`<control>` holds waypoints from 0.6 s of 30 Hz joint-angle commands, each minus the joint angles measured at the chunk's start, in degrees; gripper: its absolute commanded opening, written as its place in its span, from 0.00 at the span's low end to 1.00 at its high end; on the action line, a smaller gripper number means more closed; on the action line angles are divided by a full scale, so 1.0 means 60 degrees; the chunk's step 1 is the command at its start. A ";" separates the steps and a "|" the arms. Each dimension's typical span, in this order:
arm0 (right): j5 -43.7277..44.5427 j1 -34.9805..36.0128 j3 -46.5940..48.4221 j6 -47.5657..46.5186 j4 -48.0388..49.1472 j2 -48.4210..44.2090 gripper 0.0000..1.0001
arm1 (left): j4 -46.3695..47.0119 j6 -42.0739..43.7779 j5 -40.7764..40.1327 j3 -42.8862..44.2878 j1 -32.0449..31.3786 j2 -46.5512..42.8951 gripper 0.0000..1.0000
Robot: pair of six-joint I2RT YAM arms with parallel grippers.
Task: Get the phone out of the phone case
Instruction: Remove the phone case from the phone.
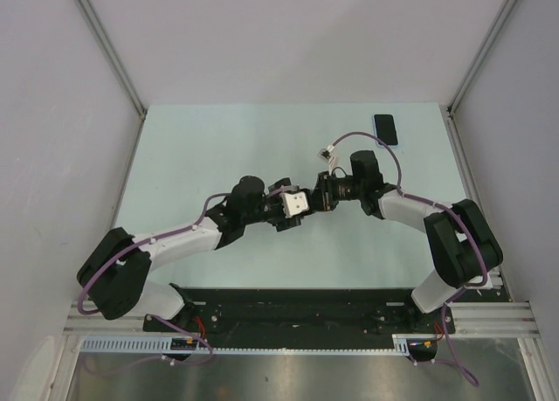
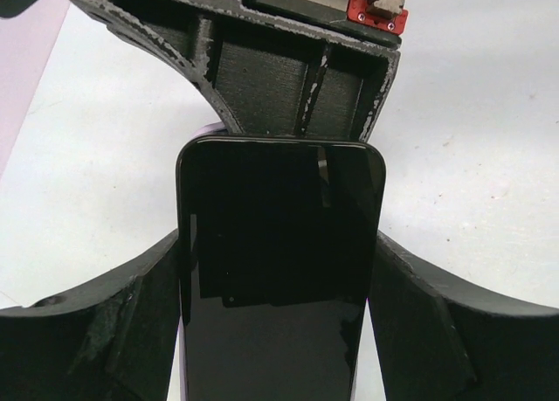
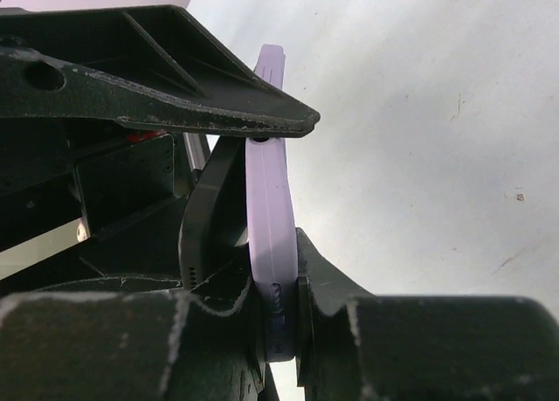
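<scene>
A black phone (image 2: 279,200) in a lavender case (image 3: 271,217) is held above the table between both arms. My left gripper (image 2: 278,254) is shut across the phone's width, one finger (image 2: 105,331) on each long side. My right gripper (image 3: 281,318) is shut on the end edge of the lavender case. In the right wrist view the phone's grey edge (image 3: 205,217) bows away from the case. In the top view the left gripper (image 1: 301,203) and the right gripper (image 1: 321,194) meet at mid-table, and the phone is hidden between them.
A second dark phone with a blue rim (image 1: 385,128) lies flat at the table's far right corner. The pale green table (image 1: 218,148) is walled by grey panels left, right and behind. A purple cable (image 1: 358,137) loops off the right wrist.
</scene>
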 commanded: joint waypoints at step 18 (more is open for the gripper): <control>0.0031 -0.0756 0.0455 0.0163 0.0868 0.0581 0.00 | 0.1056 -0.1833 0.2154 -0.0097 0.0791 -0.0983 0.46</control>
